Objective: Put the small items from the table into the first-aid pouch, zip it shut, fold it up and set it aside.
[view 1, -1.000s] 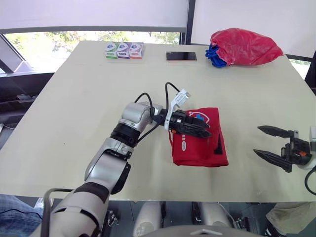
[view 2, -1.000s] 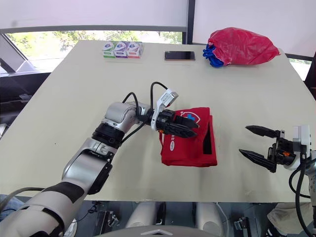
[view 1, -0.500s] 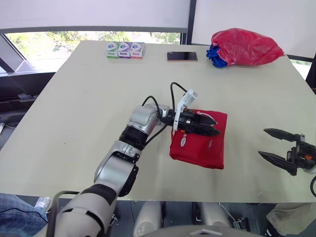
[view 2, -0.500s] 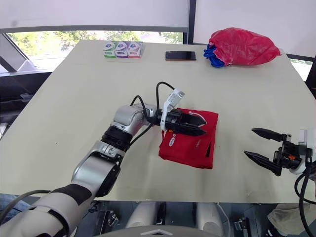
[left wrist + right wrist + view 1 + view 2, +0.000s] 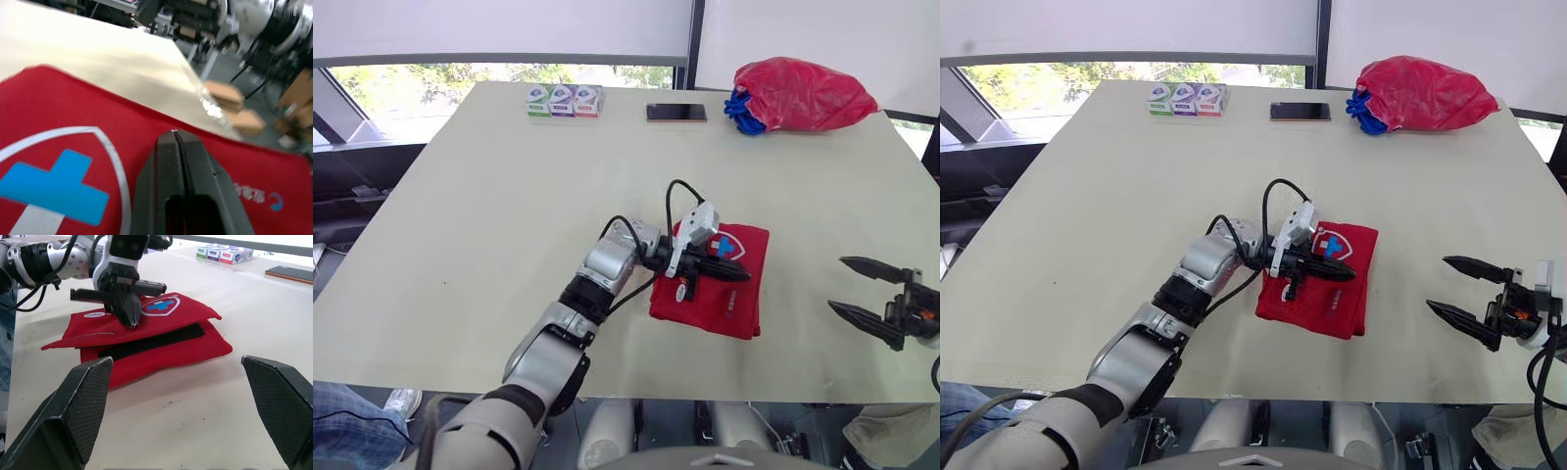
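The red first-aid pouch point(image 5: 736, 305) lies folded near the table's middle, its blue-cross shield emblem point(image 5: 54, 188) facing up. A black fastening strip point(image 5: 151, 340) shows along the fold's edge. My left gripper point(image 5: 741, 275) is shut and lies flat on the top flap just beside the emblem, with nothing between its fingers point(image 5: 168, 171). Well to the right of the pouch, near the table's front edge, my right gripper point(image 5: 838, 284) stands open and apart from it. In the right wrist view the left gripper point(image 5: 132, 322) points its tips down onto the flap.
At the table's far edge sit three small boxes point(image 5: 563, 100), a dark phone point(image 5: 675, 113) and a red plastic bag point(image 5: 803, 93) with something blue under it. The front table edge point(image 5: 705, 392) runs close below the pouch.
My left gripper has shut and slid to the right across the pouch's top. The pouch's flap now lies flat with the emblem up. The right gripper has stayed open in place.
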Tool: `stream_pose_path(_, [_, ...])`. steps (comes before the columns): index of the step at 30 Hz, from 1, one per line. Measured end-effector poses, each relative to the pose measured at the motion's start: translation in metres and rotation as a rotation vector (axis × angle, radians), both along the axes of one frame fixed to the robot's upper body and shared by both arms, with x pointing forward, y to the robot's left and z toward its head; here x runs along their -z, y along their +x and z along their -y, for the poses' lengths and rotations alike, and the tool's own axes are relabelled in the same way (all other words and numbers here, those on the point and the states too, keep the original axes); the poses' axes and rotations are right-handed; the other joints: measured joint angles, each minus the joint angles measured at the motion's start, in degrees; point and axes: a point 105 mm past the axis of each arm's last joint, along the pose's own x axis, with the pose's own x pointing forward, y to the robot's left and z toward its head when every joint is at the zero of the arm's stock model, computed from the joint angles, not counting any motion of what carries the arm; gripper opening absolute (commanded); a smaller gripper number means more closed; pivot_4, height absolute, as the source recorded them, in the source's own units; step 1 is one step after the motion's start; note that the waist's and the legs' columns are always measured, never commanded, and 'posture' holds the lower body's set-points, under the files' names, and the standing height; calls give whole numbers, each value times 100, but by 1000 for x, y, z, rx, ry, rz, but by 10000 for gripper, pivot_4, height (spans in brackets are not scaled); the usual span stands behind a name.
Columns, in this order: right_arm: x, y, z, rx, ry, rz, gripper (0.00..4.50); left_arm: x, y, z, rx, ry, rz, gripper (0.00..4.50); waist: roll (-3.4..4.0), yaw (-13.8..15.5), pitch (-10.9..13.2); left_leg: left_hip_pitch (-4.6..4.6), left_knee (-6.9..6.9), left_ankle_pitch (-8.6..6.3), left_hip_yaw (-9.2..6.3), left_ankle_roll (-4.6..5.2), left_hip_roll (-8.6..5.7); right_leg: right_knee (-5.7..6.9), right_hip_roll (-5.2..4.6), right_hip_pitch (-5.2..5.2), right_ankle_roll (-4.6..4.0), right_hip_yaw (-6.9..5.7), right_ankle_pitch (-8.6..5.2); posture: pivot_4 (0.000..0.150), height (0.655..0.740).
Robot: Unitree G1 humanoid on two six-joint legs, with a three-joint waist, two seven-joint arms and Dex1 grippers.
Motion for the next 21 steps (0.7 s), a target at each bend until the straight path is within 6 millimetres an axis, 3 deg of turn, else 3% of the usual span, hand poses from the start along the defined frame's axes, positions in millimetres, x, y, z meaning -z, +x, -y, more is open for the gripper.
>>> stream_pose_path(12, [2,-2,2,3,-3,1,45000,-12,-12,0,123,-26,203,442,1,37,0,-2,1,-1,0,2,0,-1,1,-1,0,-2,0,1500,7400])
stream_pose_path(21, [6,-3,5,4,-1,-1,45000,8,-18,9,232,78,394,442,1,45,0,-1,1,-1,1,3,-5,-2,1,1,0,-1,0,1500,7400])
